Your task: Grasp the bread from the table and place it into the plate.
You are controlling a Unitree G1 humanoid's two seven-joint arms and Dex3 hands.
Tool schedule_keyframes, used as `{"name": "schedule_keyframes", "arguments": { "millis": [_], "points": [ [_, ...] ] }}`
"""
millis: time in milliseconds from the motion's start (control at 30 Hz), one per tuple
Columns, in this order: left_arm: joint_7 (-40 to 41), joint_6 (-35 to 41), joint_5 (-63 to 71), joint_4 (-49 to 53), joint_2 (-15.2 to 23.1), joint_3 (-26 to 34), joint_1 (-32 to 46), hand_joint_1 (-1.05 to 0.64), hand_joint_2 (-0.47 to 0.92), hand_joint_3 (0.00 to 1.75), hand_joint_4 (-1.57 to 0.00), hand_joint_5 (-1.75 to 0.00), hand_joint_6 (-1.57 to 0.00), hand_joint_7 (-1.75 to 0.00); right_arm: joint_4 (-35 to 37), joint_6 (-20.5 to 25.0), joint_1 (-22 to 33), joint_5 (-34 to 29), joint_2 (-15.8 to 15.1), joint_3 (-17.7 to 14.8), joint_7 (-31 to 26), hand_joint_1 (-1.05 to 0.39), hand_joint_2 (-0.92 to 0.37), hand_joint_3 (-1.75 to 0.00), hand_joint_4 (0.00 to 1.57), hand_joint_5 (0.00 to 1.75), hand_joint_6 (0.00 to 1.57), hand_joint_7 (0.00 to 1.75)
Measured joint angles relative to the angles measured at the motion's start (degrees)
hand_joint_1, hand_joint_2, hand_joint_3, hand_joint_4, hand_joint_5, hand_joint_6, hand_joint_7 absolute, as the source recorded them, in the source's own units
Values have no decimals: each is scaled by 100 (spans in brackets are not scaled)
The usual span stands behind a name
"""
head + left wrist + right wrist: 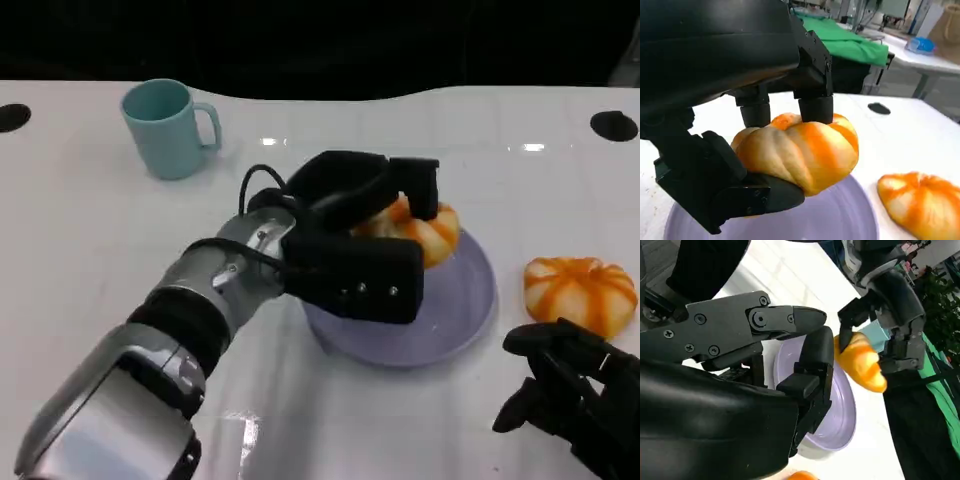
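One of two orange-striped, ridged round breads (425,232), left hand (355,240) gripping it over plate (470,310)

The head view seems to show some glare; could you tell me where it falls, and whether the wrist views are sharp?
Head view: bright ceiling-light glints on the white table. Left wrist view: held bread sharp, background soft. Right wrist view: right hand dark, sharp.

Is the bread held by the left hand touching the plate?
Apart. The right wrist view shows the bread, gripped by the left hand, clear above the plate.
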Motion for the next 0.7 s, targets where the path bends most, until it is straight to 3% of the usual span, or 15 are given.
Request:
{"name": "schedule_keyframes", "arguments": {
  "millis": [67, 100, 133, 167, 200, 233, 267, 367, 400, 433, 533, 700],
  "points": [
    [-34, 33, 20, 1, 4, -10, -23, -18, 66, 76, -76, -174, -84, -93, 0, -2, 3, 0, 0, 0, 20, -46, -92, -29, 59, 148, 53, 115],
    [-63, 52, 46, 1, 9, -33, -41, -18, 67, 72, -75, -174, -85, -87, 0, -11, 4, -1, 0, 0, 32, -46, -92, -29, 59, 148, 53, 115],
    [-95, 72, 70, 1, 12, -50, -57, -24, 79, 45, -68, -153, -80, -52, 0, -18, 4, -1, 0, 0, 39, -46, -92, -29, 59, 148, 54, 115],
    [-127, 87, 117, 0, 22, -82, -75, -26, 86, 32, -66, -145, -81, -34, 0, -23, 4, -2, 0, 0, 40, -46, -92, -29, 59, 148, 54, 115],
    [-193, 92, 155, 0, 40, -132, -98, -36, 89, 26, -58, -95, -71, -15, 0, -23, 4, -2, 0, 0, 40, -46, -92, -29, 58, 148, 54, 115],
    [-260, 92, 165, 0, 59, -155, -118, -40, 91, 25, -57, -67, -67, -8, 0, -22, 5, -1, 0, 0, 38, -46, -92, -28, 58, 148, 54, 115],
    [-342, 85, 168, 0, 88, -176, -144, -43, 92, 24, -57, -50, -64, -3, -1, -18, 5, 1, 1, 0, 35, -46, -92, -28, 58, 148, 54, 115],
    [-483, 66, 169, 0, 181, -209, -210, -45, 92, 24, -57, -39, -62, 0, -3, 0, 5, 12, 0, -2, 27, -46, -92, -28, 58, 147, 55, 114],
    [-507, 65, 169, 0, 201, -214, -213, -67, 92, 38, -39, -27, -45, 0, -4, 1, 5, 14, 1, -2, 27, -46, -92, -28, 58, 147, 55, 114],
    [-613, 72, 157, -3, 218, -217, -220, -77, 92, 47, -31, -23, -39, 0, -4, 2, 5, 13, 1, -2, 26, -46, -92, -28, 59, 147, 54, 114],
    [-1324, 160, 127, -16, 296, -221, -275, -88, 92, 56, -23, -17, -33, 0, 3, -10, 4, 12, 2, -2, 31, -46, -92, -28, 59, 147, 54, 114],
    [-1853, 226, 37, -135, 438, -153, -364, -91, 92, 59, -22, -15, -33, 0, 8, -11, 4, 12, 1, -2, 32, -46, -92, -28, 59, 147, 54, 114]
  ]
}}
